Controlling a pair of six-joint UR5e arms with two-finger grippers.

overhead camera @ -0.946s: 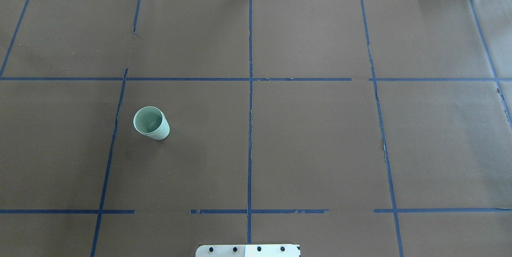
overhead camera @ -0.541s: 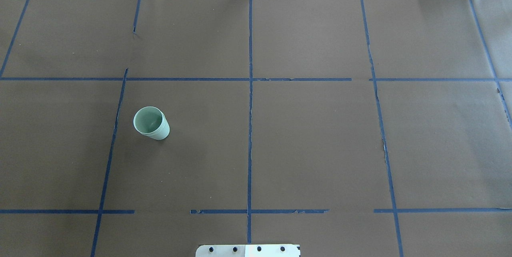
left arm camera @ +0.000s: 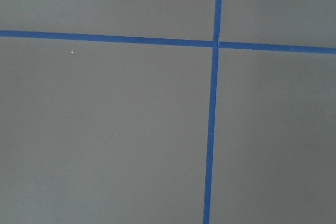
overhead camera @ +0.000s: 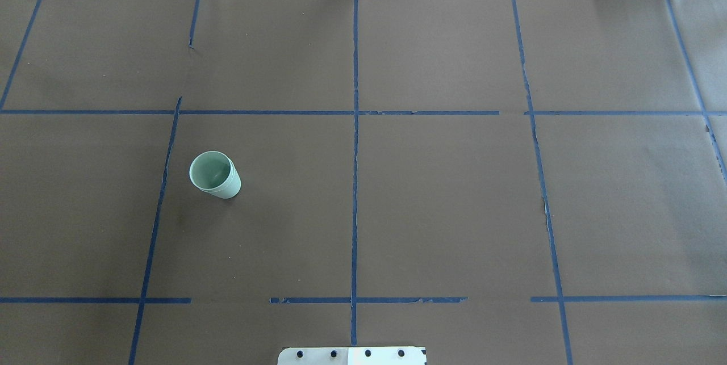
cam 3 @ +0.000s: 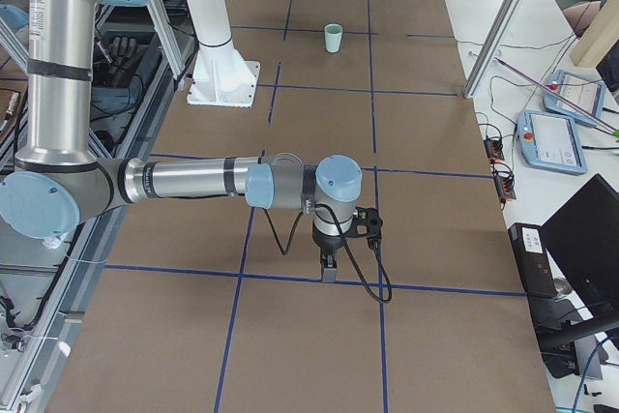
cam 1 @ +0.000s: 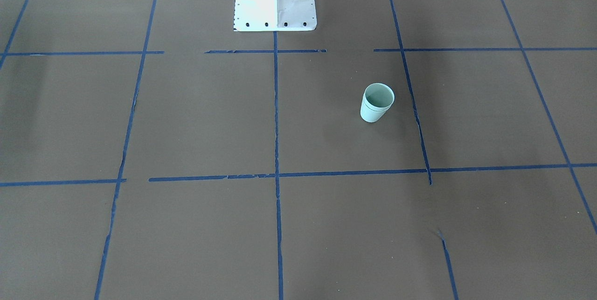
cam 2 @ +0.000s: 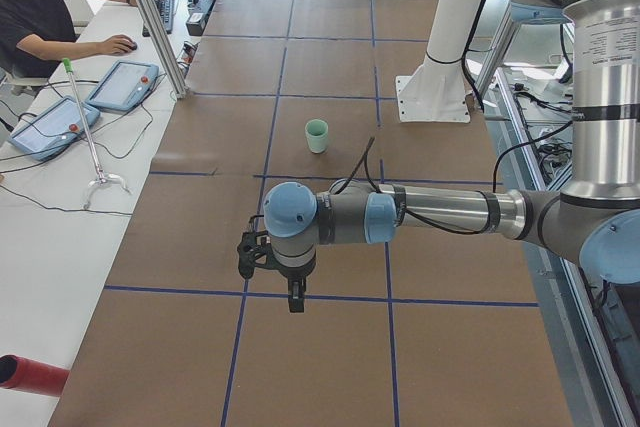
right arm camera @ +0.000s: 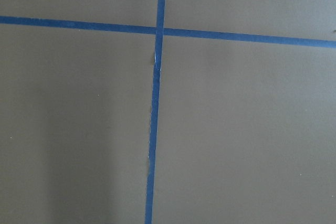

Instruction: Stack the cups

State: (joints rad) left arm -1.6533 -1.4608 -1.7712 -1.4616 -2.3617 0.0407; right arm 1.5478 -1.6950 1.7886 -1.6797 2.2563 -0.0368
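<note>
Mint-green cups [overhead camera: 214,175] stand nested as one on the desk [overhead camera: 454,212], in the robot's left half.

A second rim line just under the top one reads as one cup seated inside the other, upright, near a blue tape [overhead camera: 165,172] line. The stacking therefore looks done, and the next move, if any, calls only for leaving the pair alone. The left arm [cam 2: 440,212] reaches out level above the desk with its wrist bent down, and the left claw [cam 2: 292,299] points at a tape crossing, well apart from the cups. The right arm [cam 3: 184,181] mirrors it at the far end, with the right claw [cam 3: 329,268] also aimed down. Whether either claw is released or clenched I cannot tell, but neither carries a cup.
</note>
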